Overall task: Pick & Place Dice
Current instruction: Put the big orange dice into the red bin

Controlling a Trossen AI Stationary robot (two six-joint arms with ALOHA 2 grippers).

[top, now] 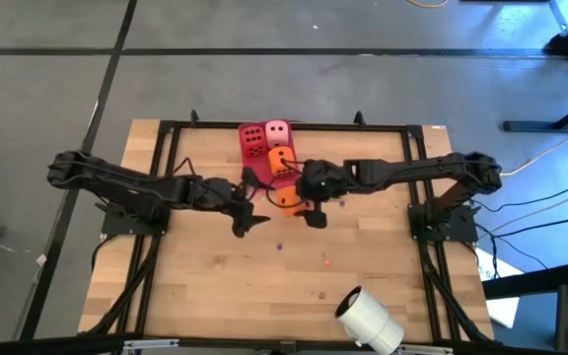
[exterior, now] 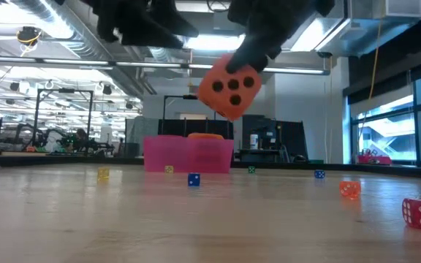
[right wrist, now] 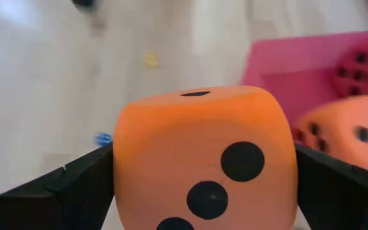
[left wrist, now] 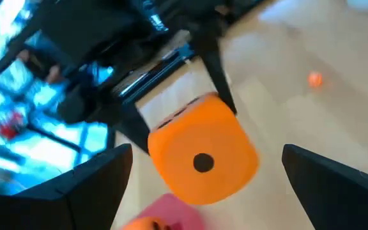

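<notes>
Right wrist view: gripper (right wrist: 203, 185) clamping orange die (right wrist: 203, 160).

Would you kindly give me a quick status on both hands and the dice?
Right hand holding orange die, lifted off the table beside the tray. Left hand open, close by. Three dice in tray. Path clear.

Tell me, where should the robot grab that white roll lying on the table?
Around its middle, straight down from above. The white roll lies on its side, so the fingers can close across its curved sides. The open left gripper is free; the right gripper holds an orange die.
</notes>
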